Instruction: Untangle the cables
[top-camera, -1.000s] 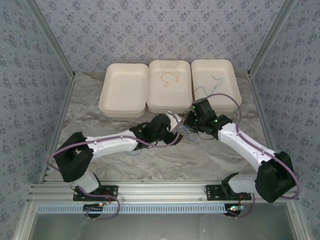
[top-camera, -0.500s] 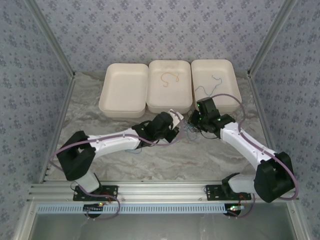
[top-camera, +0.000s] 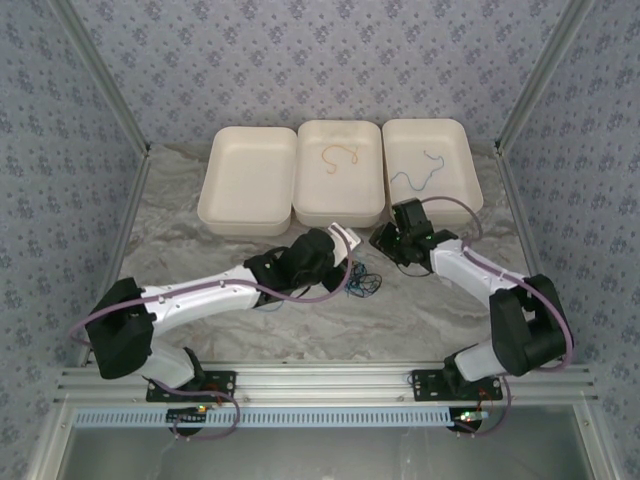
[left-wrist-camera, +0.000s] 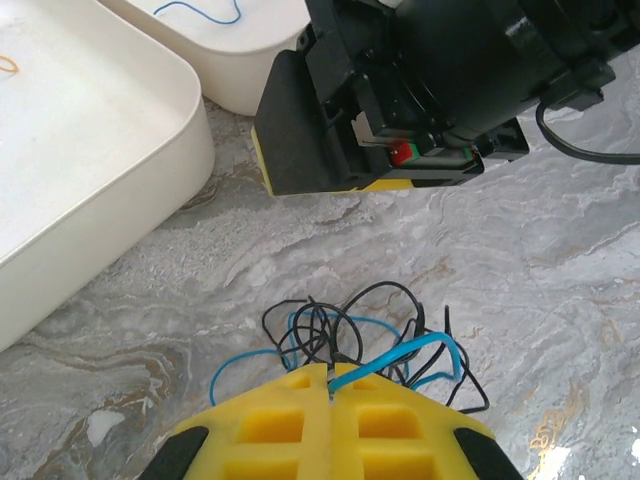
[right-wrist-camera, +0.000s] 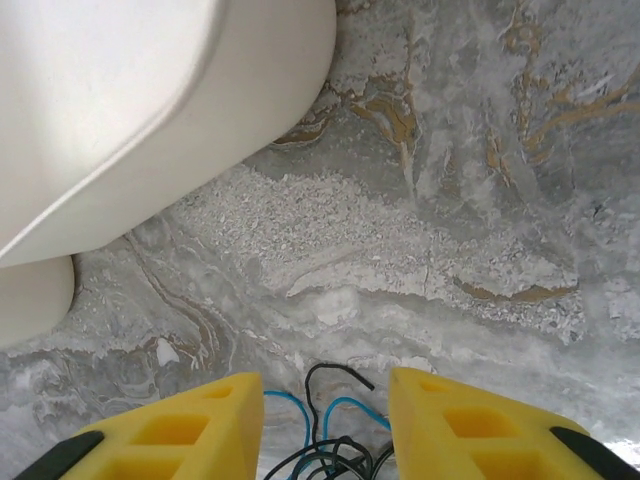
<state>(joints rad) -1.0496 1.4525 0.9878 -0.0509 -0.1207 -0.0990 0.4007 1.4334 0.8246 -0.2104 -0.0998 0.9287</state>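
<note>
**A:** What sits along the far edge of the worktop (top-camera: 420, 320)?

**B:** Three white trays in a row. First comes the left tray (top-camera: 248, 175). Next is the middle tray (top-camera: 340, 215), with a short orange cable (top-camera: 338, 156) lying in it. Last is the right tray (top-camera: 455, 150), with a loose blue cable (top-camera: 420, 178) in it.

**A:** And the left gripper (left-wrist-camera: 330, 375)?

**B:** It is near the middle of the worktop, just in front of the middle tray. Its yellow pads (left-wrist-camera: 290, 420) are pressed together, clenched on a blue strand (left-wrist-camera: 400, 355) that comes out from between them.

**A:** Where is the knot?

**B:** The tangle of cables (top-camera: 362, 283), blue and black loops, lies on the worktop right at those fingertips. The blue strand runs into it.

**A:** The right gripper (right-wrist-camera: 325, 400)?

**B:** It is just right of the tangle, near the front corner of the right tray. Its jaws stand apart, released. Black and blue loops show low between its fingers (right-wrist-camera: 180, 430). I cannot tell whether they touch either one.
</note>
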